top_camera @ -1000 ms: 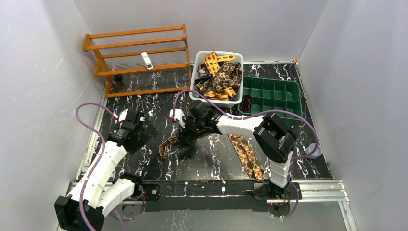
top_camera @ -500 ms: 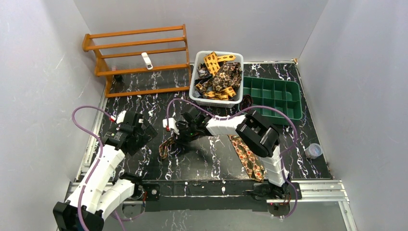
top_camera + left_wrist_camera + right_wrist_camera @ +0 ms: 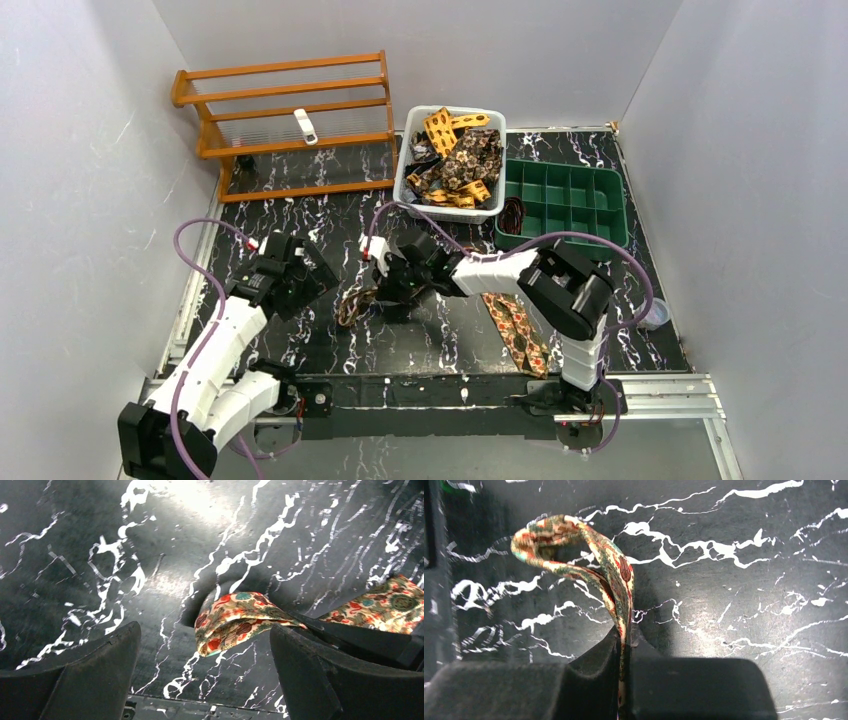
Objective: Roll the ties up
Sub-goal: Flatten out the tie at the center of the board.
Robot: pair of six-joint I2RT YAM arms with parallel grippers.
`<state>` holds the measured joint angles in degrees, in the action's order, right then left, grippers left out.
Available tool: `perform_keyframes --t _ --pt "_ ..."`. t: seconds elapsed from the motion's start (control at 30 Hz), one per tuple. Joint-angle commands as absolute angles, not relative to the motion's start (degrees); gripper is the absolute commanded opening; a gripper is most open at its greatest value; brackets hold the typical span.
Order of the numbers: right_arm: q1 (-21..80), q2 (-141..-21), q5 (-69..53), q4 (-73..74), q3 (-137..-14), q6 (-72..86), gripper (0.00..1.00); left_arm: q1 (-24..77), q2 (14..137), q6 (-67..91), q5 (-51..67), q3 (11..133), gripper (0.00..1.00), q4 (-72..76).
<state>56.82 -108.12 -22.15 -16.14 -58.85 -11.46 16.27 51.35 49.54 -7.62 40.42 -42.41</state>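
Observation:
A long tie point(image 3: 515, 325) in a red, cream and green print lies across the dark marble table. Its narrow end rises in a small loop point(image 3: 352, 305). My right gripper point(image 3: 387, 290) is shut on the tie just behind that loop; in the right wrist view the fabric point(image 3: 574, 555) runs edge-up into the closed jaws of that gripper point(image 3: 624, 645). My left gripper point(image 3: 312, 272) stands open just left of the loop. In the left wrist view the folded tie end point(image 3: 235, 617) lies ahead, between the wide-apart fingers point(image 3: 85, 672), untouched.
A white bin point(image 3: 404, 170) piled with more ties stands at the back centre. A green compartment tray point(image 3: 600, 240) sits to its right, with a small dark coil point(image 3: 513, 212) at its left edge. A wooden rack point(image 3: 290, 120) is back left, and a small clear cup point(image 3: 650, 313) is far right.
The right gripper has gone from open to shut on the tie's narrow end. The left gripper has shifted right, closer to the loop, still open.

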Motion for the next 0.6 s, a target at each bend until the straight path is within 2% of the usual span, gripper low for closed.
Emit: perform_keyframes --t 0.0,0.03,0.17,0.37,0.57 --pt "55.46 -106.91 -23.27 -6.44 -65.25 4.94 0.05 16.01 51.41 44.65 -3.28 40.07 0.98 -36.53" --pt "54.95 -108.07 -24.44 -3.22 -66.92 6.53 0.01 16.06 51.42 44.3 -3.22 39.81 0.98 -35.96" --pt "52.11 -114.51 -38.67 11.77 -75.24 10.65 0.01 16.07 51.5 43.85 -2.65 38.09 0.98 -34.77" --pt "51.28 -117.66 -57.48 22.87 -80.96 11.36 0.01 16.02 48.67 46.33 -4.98 38.62 0.98 -36.08" --pt "51.21 -121.13 -63.11 24.39 -84.09 15.17 0.01 16.04 45.92 47.23 -10.93 42.31 0.98 -39.17"
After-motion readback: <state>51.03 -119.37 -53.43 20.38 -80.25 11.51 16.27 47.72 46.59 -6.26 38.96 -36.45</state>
